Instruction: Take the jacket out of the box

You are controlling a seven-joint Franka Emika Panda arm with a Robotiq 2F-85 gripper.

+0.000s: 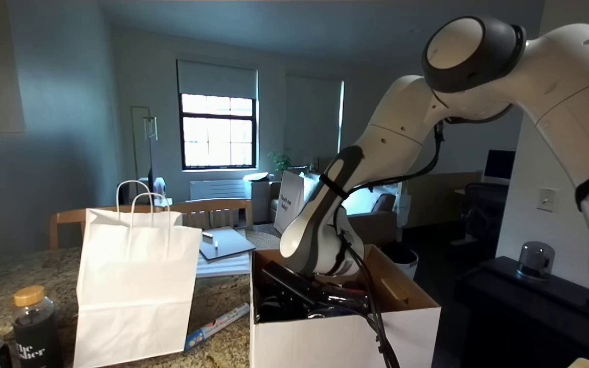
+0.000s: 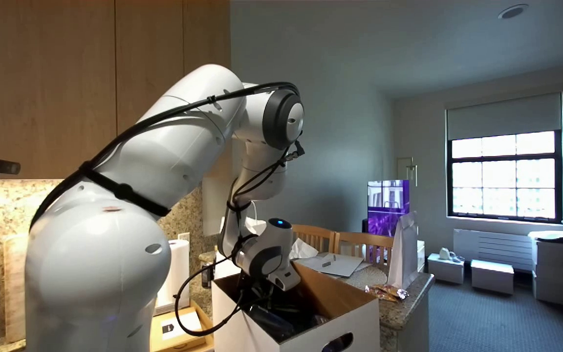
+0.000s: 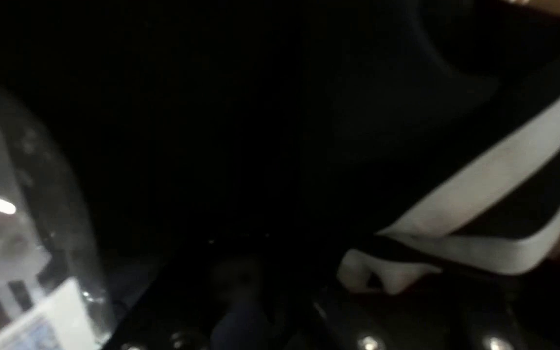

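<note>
Since the jacket (image 3: 484,187) lies inside the box (image 1: 315,342), the wrist (image 2: 277,244) hangs low there, presumably to grasp the jacket, but the pincer (image 3: 241,272) is still closing, not yet clenched on it.

Shadow hides much of the jacket (image 3: 496,175); the box (image 1: 320,341) is cropped below.
</note>
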